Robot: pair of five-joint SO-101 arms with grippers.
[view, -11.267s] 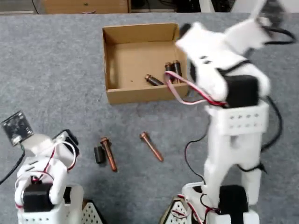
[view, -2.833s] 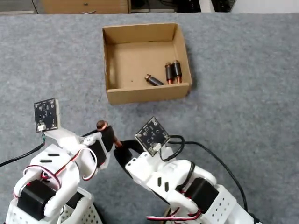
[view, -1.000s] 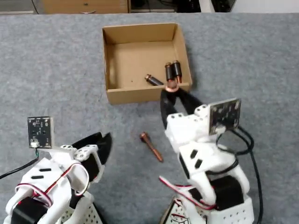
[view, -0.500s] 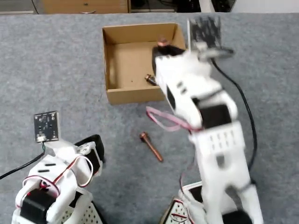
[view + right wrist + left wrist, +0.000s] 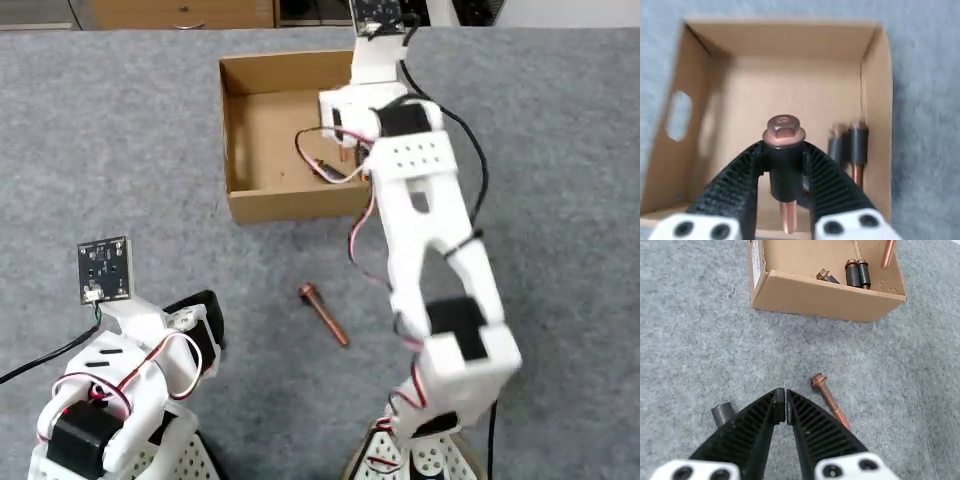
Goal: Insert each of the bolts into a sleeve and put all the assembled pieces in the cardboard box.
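My right gripper [image 5: 784, 156] is shut on a black sleeve [image 5: 784, 172] with a copper bolt [image 5: 784, 129] through it, held upright above the floor of the cardboard box [image 5: 782, 95]. From above, the right arm stretches over the box [image 5: 290, 205], its gripper [image 5: 345, 135] inside the rim. Two assembled pieces [image 5: 848, 144] lie against the box's side wall, a third [image 5: 824, 275] nearer the middle. One loose bolt [image 5: 323, 314] lies on the grey table. My left gripper [image 5: 780, 402] is shut and empty, low over the table between that bolt [image 5: 829, 400] and a loose black sleeve [image 5: 723, 414].
Grey felt covers the table [image 5: 120, 150], with free room to the left and right of the box. The right arm's red and black cables [image 5: 330, 165] hang over the box's front part. A wooden cabinet [image 5: 180, 12] stands beyond the table's far edge.
The right arm has swung from the box's front edge to well over the box, carrying the sleeved bolt. The left arm has pulled back slightly and now keeps still.
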